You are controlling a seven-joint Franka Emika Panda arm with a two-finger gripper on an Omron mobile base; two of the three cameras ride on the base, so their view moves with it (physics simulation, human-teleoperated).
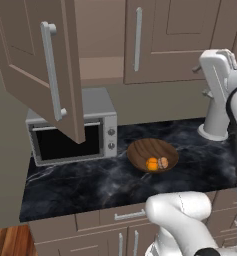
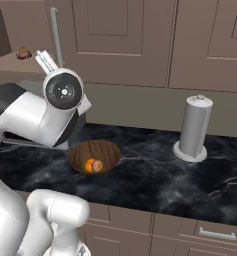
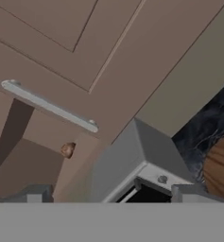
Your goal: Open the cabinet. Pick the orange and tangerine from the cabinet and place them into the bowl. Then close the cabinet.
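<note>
On the dark marble counter (image 1: 80,185), beside the microwave (image 1: 72,132): bowl (image 1: 140,150) of brown wood with one orange fruit and one paler tan fruit lying inside, touching. Above it, cabinet (image 1: 155,40) with left door (image 1: 25,65) swung wide, right door shut, a small brown object (image 2: 23,52) left on the shelf. Gripper (image 3: 111,191) up near the cabinet, jaws spread wide, holding nothing.

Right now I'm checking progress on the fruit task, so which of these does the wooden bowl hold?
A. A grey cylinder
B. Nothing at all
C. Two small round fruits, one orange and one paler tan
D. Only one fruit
C: the left base view shows the wooden bowl on the dark marble counter holding an orange fruit and a paler tan fruit side by side.
</note>
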